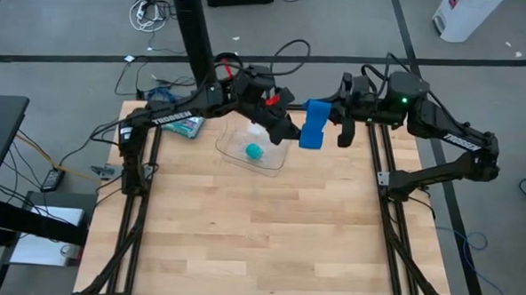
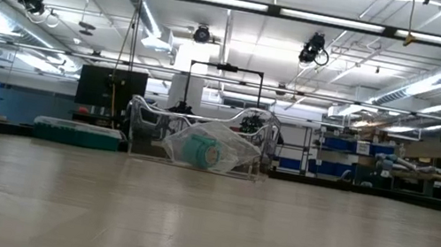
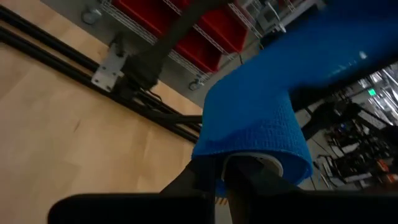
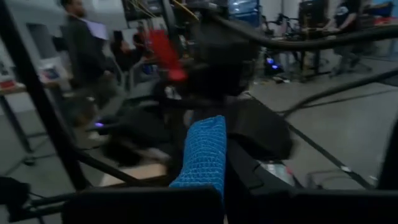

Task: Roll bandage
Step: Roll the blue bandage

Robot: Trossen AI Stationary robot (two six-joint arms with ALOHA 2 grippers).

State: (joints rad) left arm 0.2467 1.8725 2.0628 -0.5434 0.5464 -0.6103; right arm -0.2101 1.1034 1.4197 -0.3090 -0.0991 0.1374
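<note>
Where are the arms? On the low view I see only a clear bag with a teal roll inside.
Observer: Both are above the far side of the table, out of your frame; the left gripper and right gripper meet at the blue bandage.
Operator: Is it held?
Observer: Yes. The right wrist view shows the strip clamped in the right fingers, and the left wrist view shows a rolled end on the left fingers.

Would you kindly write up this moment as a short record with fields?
bandage: blue strip held above the table's far side, between both arms
left gripper: shut on the bandage's rolled end
right gripper: shut on the bandage's other end
clear tray: on the table, holding a teal roll
printed box: beside the tray
</note>
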